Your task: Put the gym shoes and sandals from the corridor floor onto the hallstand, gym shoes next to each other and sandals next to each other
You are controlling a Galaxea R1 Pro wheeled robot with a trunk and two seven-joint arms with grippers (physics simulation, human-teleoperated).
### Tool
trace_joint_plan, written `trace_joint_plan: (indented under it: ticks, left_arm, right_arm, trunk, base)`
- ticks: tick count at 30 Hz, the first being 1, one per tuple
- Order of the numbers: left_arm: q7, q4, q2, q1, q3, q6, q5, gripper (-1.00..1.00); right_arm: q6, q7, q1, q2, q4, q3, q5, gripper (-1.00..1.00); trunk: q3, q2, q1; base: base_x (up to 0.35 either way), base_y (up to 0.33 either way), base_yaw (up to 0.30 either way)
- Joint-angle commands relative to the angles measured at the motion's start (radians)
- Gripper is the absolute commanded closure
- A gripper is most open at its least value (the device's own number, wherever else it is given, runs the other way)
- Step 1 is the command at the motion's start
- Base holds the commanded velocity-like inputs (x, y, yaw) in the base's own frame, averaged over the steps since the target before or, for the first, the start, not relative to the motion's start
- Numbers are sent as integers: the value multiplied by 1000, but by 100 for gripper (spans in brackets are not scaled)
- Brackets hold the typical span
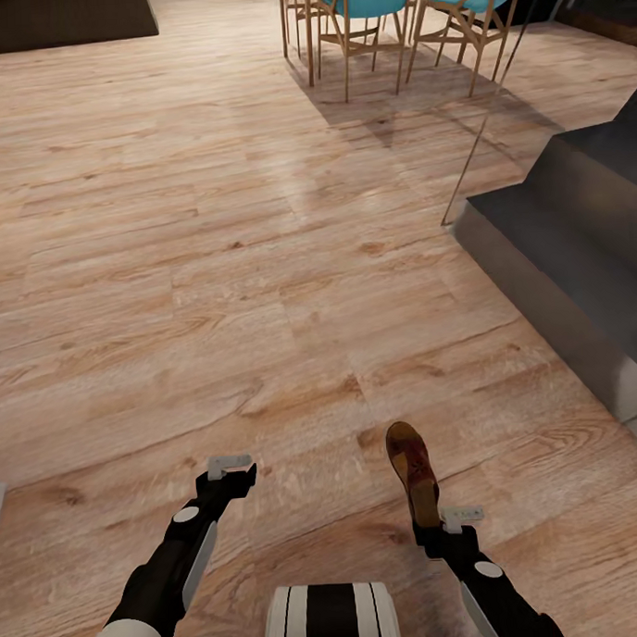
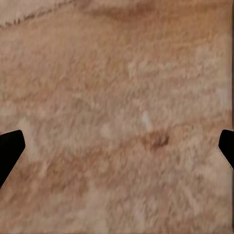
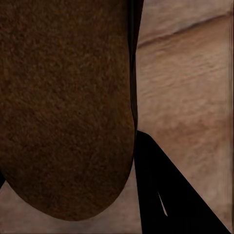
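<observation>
Right hand (image 1: pixel 428 525), at about 5 o'clock in the head view, is pinching one brown sandal (image 1: pixel 412 472) by its near end; the shoe sticks out forward from the fingers, held above the corridor floor (image 1: pixel 214 267). Seen from the right wrist, the sandal's (image 3: pixel 63 107) dark brown surface lies right up against a black finger (image 3: pixel 156 190). Left hand (image 1: pixel 228 475), at 7 o'clock, holds nothing, its fingers (image 2: pixel 9 146) spread wide over bare planks. Teal chairs (image 1: pixel 370 10) stand at 12 o'clock, dark grey steps (image 1: pixel 575 242) at 3 o'clock.
</observation>
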Motion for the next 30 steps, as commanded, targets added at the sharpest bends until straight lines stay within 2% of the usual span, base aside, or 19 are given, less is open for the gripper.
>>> trace_joint_plan:
  ticks: [1,17,30]
  left_arm:
    - [0,-2,-1,0,1,6,2,-100]
    - [0,-2,-1,0,1,6,4,-100]
    - [0,-2,-1,0,1,6,4,-100]
  right_arm:
    - [1,-1,0,0,-2,0,-4,100]
    - [1,-2,1,1,-9,2,1,100]
    - [0,-2,1,4,-7,2,1,100]
  trunk:
    - [4,0,-1]
    - [87,4,-8]
    - [140,7,-14]
  base:
    - [0,0,0]
    - [0,0,0]
    - [0,0,0]
